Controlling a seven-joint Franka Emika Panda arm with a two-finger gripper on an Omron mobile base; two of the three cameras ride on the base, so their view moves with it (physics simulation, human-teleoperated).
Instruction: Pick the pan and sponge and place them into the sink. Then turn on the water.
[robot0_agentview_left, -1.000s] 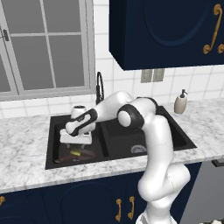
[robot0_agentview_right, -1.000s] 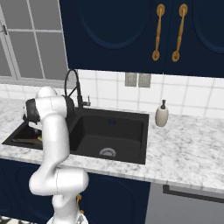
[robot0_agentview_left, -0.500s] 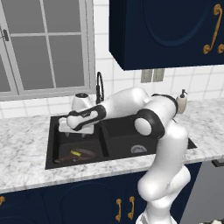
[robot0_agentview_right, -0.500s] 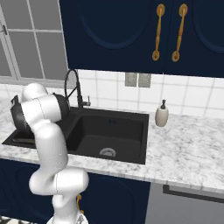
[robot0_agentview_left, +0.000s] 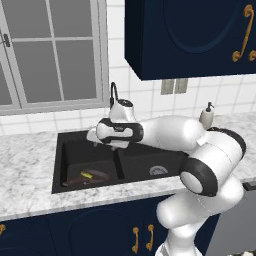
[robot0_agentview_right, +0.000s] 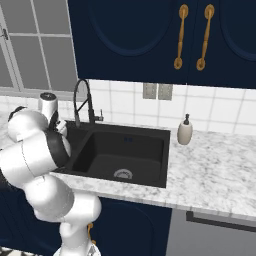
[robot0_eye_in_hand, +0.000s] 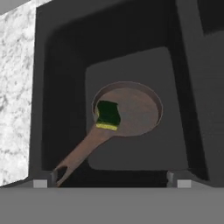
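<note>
Pan (robot0_eye_in_hand: 129, 108) lies flat in the left basin of the sink (robot0_eye_in_hand: 61, 87), sponge (robot0_eye_in_hand: 107, 114) resting inside it, green face up. Placement appears complete. Hand (robot0_eye_in_hand: 112, 183) hovers above, jaws spread wide, empty. Faucet (robot0_agentview_right: 83, 102) untouched; no water visible, though resolution is limited.

- You will find no words, numbers, labels or signs to read here.
- The soap bottle (robot0_agentview_right: 185, 130) and the cupboards (robot0_agentview_right: 150, 40) are plain.
</note>
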